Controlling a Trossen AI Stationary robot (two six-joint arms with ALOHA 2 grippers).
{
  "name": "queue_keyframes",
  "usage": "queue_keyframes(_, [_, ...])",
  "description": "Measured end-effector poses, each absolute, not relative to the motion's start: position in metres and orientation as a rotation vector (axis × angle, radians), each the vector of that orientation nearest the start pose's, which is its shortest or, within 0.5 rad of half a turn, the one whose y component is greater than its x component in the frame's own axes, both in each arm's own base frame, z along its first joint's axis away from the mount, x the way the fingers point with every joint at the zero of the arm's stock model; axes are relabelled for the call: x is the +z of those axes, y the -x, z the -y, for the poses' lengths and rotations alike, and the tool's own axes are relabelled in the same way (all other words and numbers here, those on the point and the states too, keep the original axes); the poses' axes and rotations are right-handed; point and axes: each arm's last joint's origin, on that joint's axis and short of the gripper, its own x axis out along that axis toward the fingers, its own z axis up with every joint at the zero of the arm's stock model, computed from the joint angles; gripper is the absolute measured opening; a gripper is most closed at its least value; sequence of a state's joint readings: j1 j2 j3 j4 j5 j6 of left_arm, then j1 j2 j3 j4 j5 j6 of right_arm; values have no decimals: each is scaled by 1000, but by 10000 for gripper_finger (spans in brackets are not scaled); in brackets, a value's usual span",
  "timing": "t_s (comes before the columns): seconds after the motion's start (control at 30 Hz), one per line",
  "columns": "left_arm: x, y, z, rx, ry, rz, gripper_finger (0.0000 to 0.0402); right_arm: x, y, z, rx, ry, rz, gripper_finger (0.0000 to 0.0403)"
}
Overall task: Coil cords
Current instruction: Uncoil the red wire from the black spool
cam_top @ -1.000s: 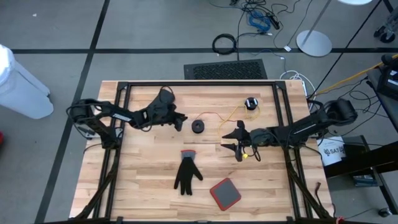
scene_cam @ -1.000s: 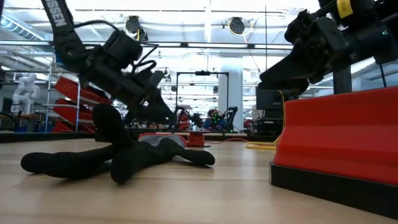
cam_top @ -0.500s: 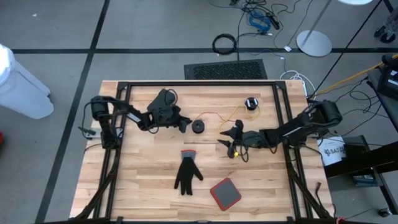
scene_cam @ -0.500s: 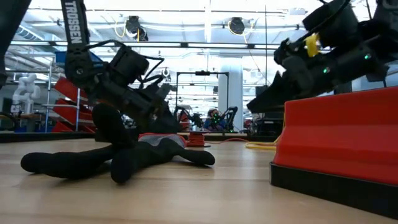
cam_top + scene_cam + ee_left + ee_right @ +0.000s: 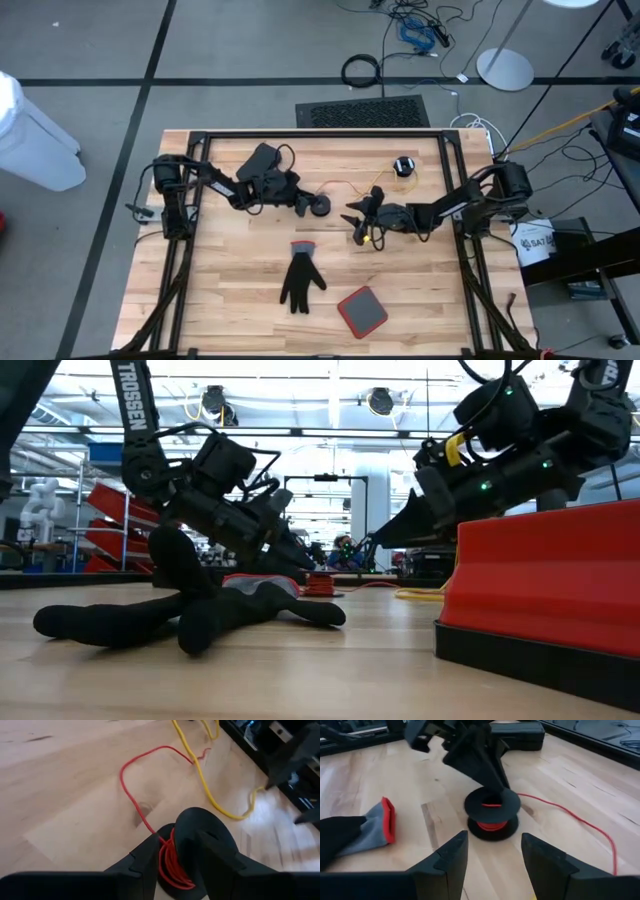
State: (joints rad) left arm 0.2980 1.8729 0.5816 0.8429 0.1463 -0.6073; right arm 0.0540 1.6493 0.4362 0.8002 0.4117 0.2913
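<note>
A black spool [image 5: 319, 207] wound with thin red wire [image 5: 170, 865] rests flat on its lower flange at mid table. The red wire runs off it across the wood [image 5: 131, 780] and meets a yellow cord [image 5: 207, 795]. That cord leads toward a second black puck [image 5: 403, 165] at the far right. My left gripper [image 5: 305, 204] is at the spool, coming from its left. My right gripper [image 5: 357, 222] is open and empty, just right of the spool and pointing at it [image 5: 492, 815]. My left gripper has the spool between its two fingers [image 5: 142, 862], one over the top flange, the other at the side by the red-wound core [image 5: 167, 855]. The fingers slant down from the table's left and far side. The spool stays flat on the table.
A black glove with a grey and red cuff [image 5: 300, 275] lies near the middle front. A red-topped square block [image 5: 362, 310] lies to its right. A black frame rail [image 5: 320, 135] runs along the table's far edge. Bare wood lies at the front left.
My left gripper has gone toward the table's right edge and down, up to the spool. My right gripper has gone toward the table's left and a little toward the far edge, nearer the spool. The spool has kept its place.
</note>
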Motion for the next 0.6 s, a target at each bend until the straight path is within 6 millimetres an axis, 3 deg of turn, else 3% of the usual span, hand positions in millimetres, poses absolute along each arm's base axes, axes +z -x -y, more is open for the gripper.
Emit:
queue_keyframes(0.43, [99, -304, -82, 208, 614, -377, 9, 116, -269, 1, -427, -181, -369, 171])
queue_keyframes(0.6, [103, -309, -81, 192, 579, -365, 3, 116, -269, 1, -432, -179, -374, 171])
